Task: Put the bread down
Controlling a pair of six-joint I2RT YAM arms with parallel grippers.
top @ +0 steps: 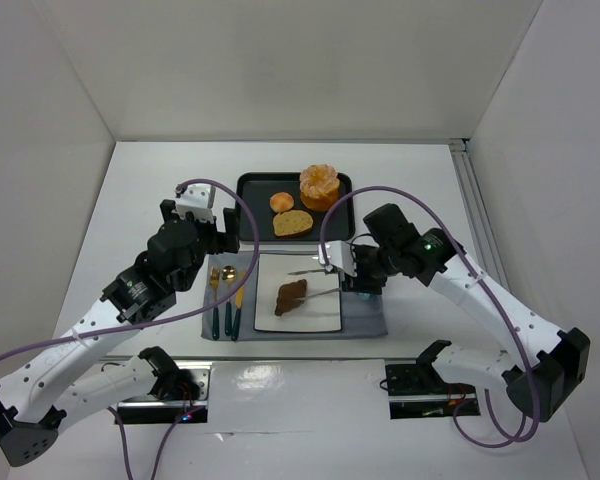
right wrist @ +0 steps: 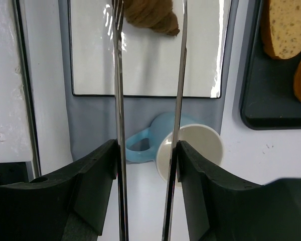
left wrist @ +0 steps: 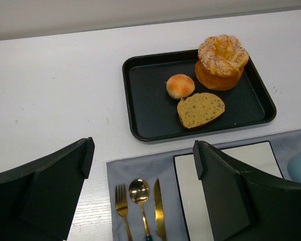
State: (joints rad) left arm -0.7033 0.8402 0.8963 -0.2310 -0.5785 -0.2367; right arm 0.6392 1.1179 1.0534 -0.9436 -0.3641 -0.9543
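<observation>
Right gripper [right wrist: 148, 148] clamped on the tongs [right wrist: 119, 90], tong arms parted. Bread [top: 291, 296] lies on the white plate [top: 325, 316]. Right wrist view cuts off its top, so can't tell if the tips touch it. Cup [right wrist: 195, 143] half-hidden behind the fingers. Left gripper [left wrist: 143, 148] wide, empty.

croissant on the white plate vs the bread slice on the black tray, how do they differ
Colour: the croissant is dark brown, the slice pale tan with specks.
Shape: the croissant is ridged and tapered, the slice flat with a rounded edge.
Place: the croissant lies on the white plate, the slice on the black tray beside a small bun.
Both are baked goods.
</observation>
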